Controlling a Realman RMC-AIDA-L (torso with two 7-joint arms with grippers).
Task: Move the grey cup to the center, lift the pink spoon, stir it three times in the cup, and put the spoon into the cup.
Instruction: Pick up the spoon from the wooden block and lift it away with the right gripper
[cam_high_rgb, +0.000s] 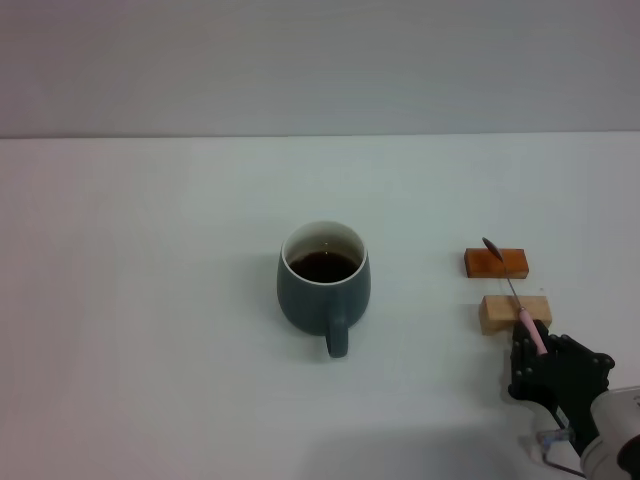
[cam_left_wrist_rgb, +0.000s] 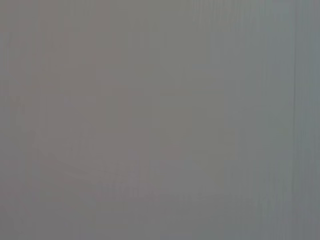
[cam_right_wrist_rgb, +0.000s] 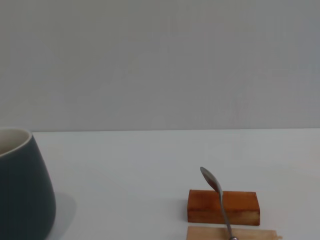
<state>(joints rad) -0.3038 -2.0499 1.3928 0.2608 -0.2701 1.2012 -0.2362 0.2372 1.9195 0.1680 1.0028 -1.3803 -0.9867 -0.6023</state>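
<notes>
Our right tool (cam_high_rgb: 532, 345) sits low at about 4 o'clock in the head view, its dark fingers around the pale pink handle end of the pink spoon (cam_high_rgb: 512, 292); we cannot tell whether they are already clamped on it or only just beside it. From the tool the spoon runs away toward 11 o'clock: its long axis goes from the pink handle at the tool, across the tan block (cam_high_rgb: 514, 313), to the metal bowl over the orange-brown block (cam_high_rgb: 496, 262). So the spoon points bowl-first away from us and slightly toward the middle of the bench (cam_high_rgb: 160, 330), reaching over both blocks rather than flat on the surface. The right wrist view shows the same line, the stem rising from the tan block (cam_right_wrist_rgb: 232, 233) to the bowl of the spoon (cam_right_wrist_rgb: 212, 182) above the orange-brown block (cam_right_wrist_rgb: 223, 206). Further out, the grey cup (cam_high_rgb: 323, 280) stands upright at about 9 to 10 o'clock from the tool, well apart from the blocks, near the centre of the bench, with dark liquid inside and its handle turned toward us at 6 o'clock. We judge the right arm clearly the nearer one to the spoon; our left tool is not seen in any view.
</notes>
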